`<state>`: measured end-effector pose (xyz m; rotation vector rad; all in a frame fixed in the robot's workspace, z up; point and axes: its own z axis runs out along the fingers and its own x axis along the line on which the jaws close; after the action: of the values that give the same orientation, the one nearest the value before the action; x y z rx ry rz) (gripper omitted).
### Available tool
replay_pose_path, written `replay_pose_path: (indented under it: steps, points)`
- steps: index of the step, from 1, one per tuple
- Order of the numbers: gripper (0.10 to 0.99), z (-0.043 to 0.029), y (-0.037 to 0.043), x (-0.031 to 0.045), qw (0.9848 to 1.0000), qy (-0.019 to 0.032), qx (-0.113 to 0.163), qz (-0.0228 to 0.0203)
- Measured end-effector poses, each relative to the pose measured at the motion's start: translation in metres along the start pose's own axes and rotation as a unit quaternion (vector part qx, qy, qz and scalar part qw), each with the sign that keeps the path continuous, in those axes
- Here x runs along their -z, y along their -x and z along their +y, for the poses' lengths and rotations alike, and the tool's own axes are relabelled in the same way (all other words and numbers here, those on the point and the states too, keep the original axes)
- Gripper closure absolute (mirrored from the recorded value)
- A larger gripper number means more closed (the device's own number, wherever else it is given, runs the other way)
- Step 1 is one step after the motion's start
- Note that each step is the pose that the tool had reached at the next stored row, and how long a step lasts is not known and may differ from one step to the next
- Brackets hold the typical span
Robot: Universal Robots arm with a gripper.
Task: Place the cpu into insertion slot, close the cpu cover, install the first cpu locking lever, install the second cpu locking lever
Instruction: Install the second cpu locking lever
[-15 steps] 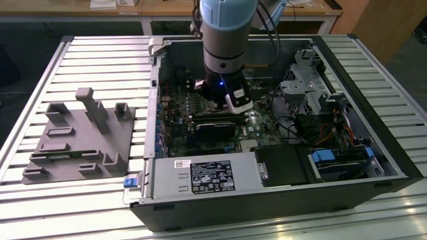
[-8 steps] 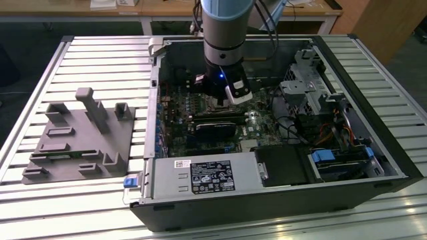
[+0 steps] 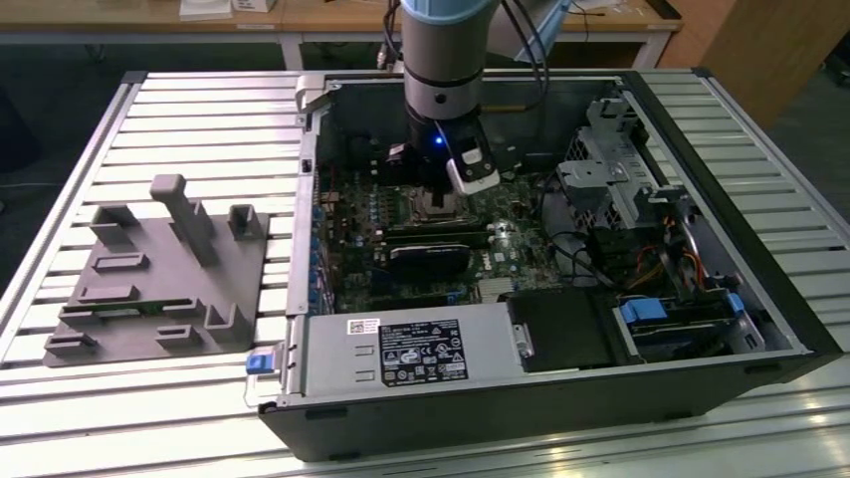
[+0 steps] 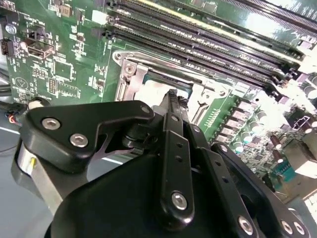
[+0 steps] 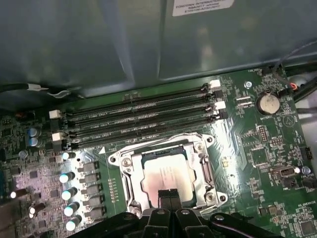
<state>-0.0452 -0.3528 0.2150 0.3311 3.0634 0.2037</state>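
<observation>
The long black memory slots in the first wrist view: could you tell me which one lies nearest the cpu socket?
The last slot of the row, running right alongside the silvery frame around the cpu; the others lie farther off, toward the case wall.

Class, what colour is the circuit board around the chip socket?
Green; the circuit board shows best in the first wrist view.

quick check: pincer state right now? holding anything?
Pincer: shut, fingertips pressed together with nothing between them, poised at the edge of the cpu, which sits in the insertion slot.

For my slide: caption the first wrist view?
Shut gripper poised over the cpu seated in its insertion slot.
</observation>
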Motion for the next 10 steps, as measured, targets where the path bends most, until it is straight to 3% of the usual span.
replay_pose_path:
  steps: [5, 10]
  points:
    - [0.980, 0.0097, -0.0014, -0.0016, 1.0000, -0.0023, 0.000, -0.0005]
    - [0.980, 0.0114, -0.0012, -0.0020, 1.0000, -0.0023, 0.000, -0.0005]
